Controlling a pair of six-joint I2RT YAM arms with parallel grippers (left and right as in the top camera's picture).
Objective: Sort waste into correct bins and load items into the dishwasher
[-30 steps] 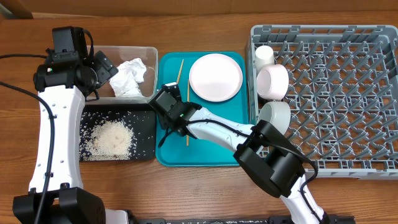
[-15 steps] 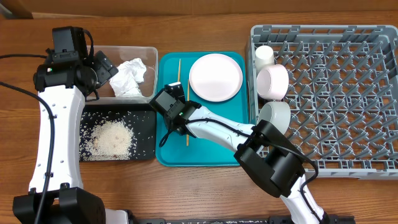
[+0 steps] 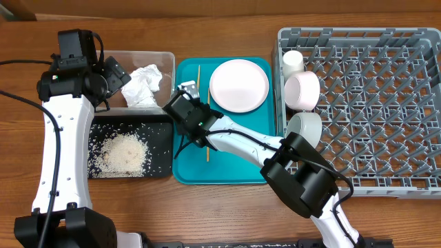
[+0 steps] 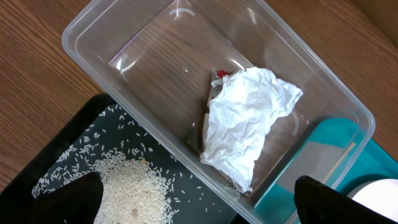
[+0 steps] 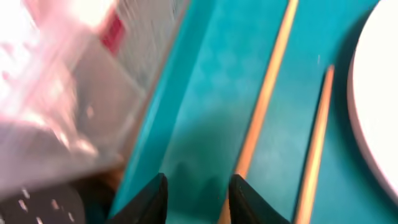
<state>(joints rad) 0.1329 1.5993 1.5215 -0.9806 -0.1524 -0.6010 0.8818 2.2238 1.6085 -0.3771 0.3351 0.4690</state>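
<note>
My right gripper (image 3: 186, 93) (image 5: 200, 198) hangs low over the left side of the teal tray (image 3: 234, 169), open a little, with only bare tray between its fingers. One wooden chopstick (image 5: 264, 99) runs just past the right fingertip (image 5: 245, 196); the second chopstick (image 5: 316, 143) lies beside it. The pale plate (image 3: 238, 84) (image 5: 379, 93) lies to their right. My left gripper (image 3: 114, 72) (image 4: 199, 208) is wide open above the clear tub (image 3: 138, 54), which holds the crumpled tissue (image 4: 245, 121) and a red wrapper (image 4: 222, 74). Rice (image 3: 124, 153) lies in the black tray (image 3: 162, 138).
The grey dish rack (image 3: 386, 103) stands at the right with a white cup (image 3: 293, 62) and two bowls (image 3: 303, 91) (image 3: 304, 127) at its left side. The clear tub's corner (image 5: 81, 106) is close to my right gripper's left.
My right gripper has moved toward the back of the teal tray along its left side, closer to the chopstick. The left arm has not moved.
</note>
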